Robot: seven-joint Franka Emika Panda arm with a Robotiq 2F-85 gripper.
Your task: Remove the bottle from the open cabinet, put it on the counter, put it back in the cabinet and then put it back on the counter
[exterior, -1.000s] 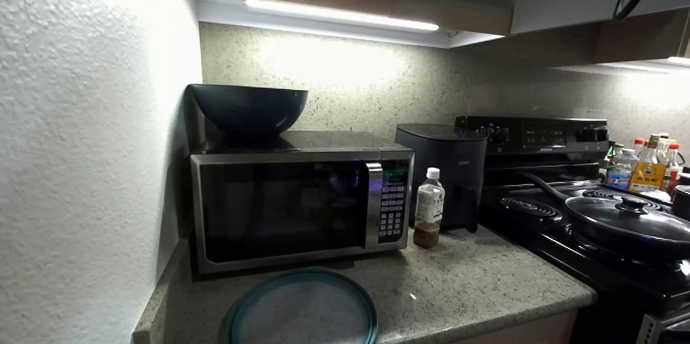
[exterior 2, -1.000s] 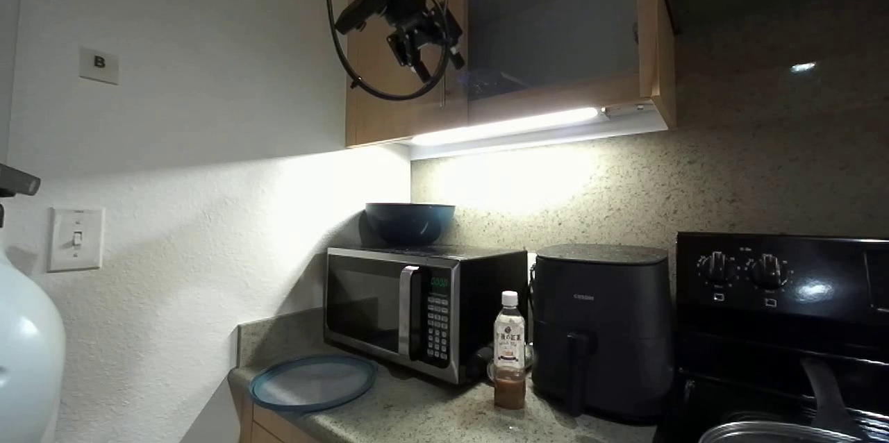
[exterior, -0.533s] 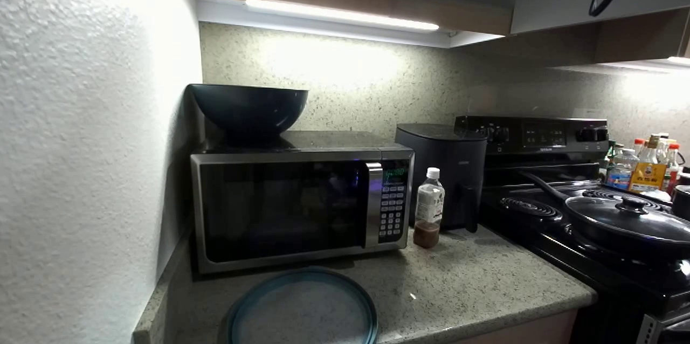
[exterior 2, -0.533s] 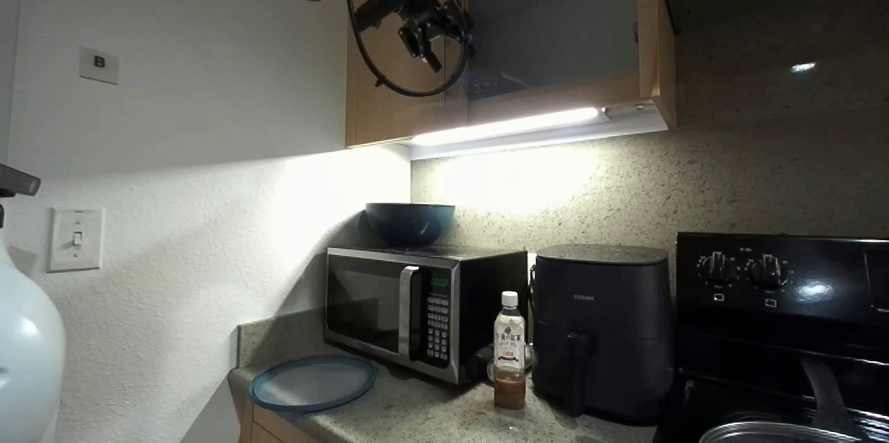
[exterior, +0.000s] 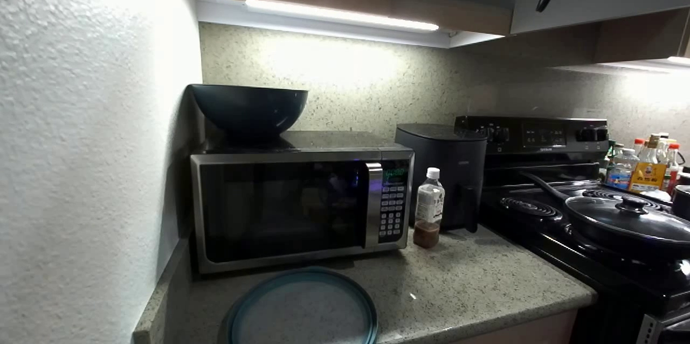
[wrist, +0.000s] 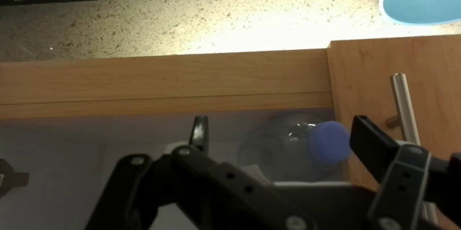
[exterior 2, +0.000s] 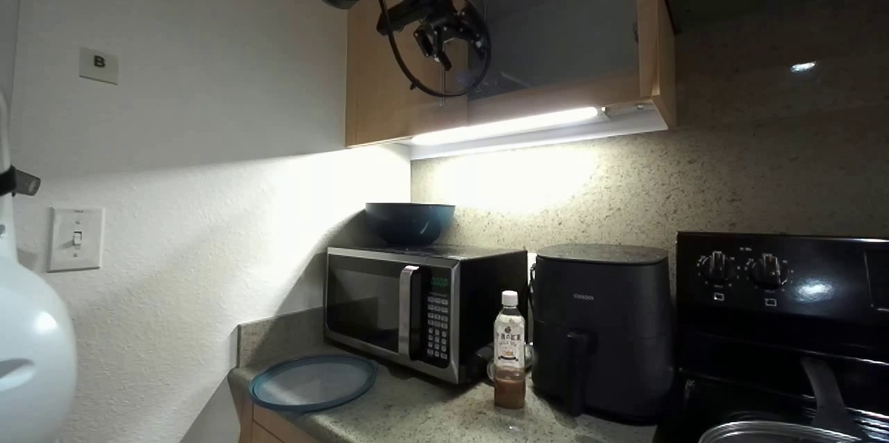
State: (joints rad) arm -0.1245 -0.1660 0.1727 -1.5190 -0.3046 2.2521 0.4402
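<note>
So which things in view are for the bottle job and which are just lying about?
For the job: gripper, open cabinet, clear bottle inside it, counter.

Just lying about: bowl, microwave, air fryer, labelled bottle on the counter, lidded pan, blue-rimmed disc.

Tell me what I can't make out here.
Wrist view: part of the clear bottle, behind the gripper.
Both exterior views: top of the cabinet, cropped by the upper edge.
An exterior view: most of the pan, cropped by the lower edge.
Both exterior views: fine print on the brown-drink bottle, too small.
</note>
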